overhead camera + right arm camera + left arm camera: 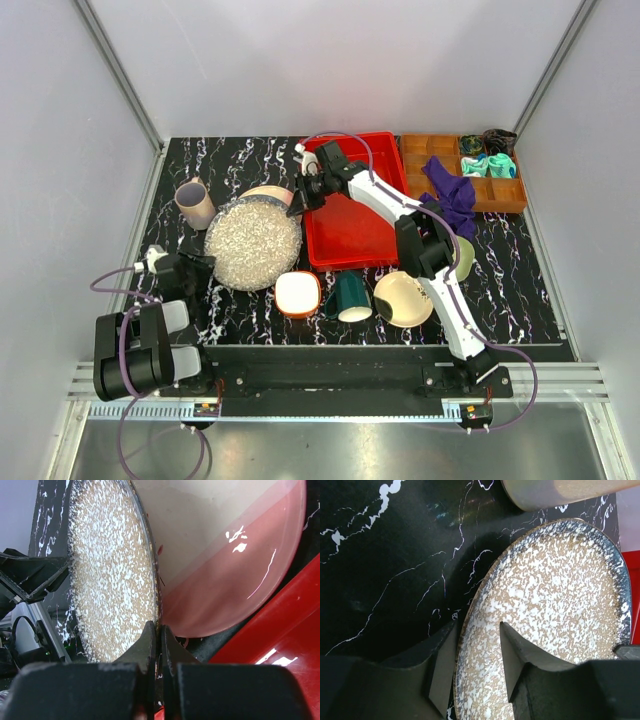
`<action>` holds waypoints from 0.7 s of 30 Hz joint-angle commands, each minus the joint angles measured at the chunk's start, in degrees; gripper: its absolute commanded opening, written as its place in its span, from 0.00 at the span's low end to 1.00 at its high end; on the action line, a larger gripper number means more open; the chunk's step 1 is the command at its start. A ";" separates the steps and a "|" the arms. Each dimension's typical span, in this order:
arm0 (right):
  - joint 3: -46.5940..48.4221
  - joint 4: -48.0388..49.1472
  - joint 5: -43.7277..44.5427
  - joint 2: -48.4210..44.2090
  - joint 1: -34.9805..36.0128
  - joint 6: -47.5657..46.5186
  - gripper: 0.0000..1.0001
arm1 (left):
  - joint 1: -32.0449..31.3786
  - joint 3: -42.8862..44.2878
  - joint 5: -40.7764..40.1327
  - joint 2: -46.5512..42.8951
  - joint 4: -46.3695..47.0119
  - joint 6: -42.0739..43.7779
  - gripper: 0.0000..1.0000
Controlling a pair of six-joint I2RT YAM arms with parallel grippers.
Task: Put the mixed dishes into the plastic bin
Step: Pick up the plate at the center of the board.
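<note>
The big speckled grey plate lies left of the red plastic bin. Its far edge overlaps the pink-cream plate. My left gripper is open. Its jaws straddle the speckled plate's near-left rim, one finger outside the rim and the other over the plate's face. My right gripper is shut, with its tips against the speckled plate's far rim where the two plates meet. Nothing lies in the bin.
A mauve cup lies left of the plates. An orange-white bowl, a dark green mug and a pale yellow plate line the front. A light green bowl shows behind the right arm. The brown tray holds cloths.
</note>
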 commanded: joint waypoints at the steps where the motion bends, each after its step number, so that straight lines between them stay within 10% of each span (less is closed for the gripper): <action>1: 3.36 2.53 -5.50 -4.64 0.25 1.41 0.00 | -0.31 -1.21 3.76 1.40 2.74 -0.25 0.41; 21: 3.09 2.36 -6.03 -4.20 0.78 1.23 0.00 | -0.31 1.51 3.58 -8.60 -5.77 1.95 0.21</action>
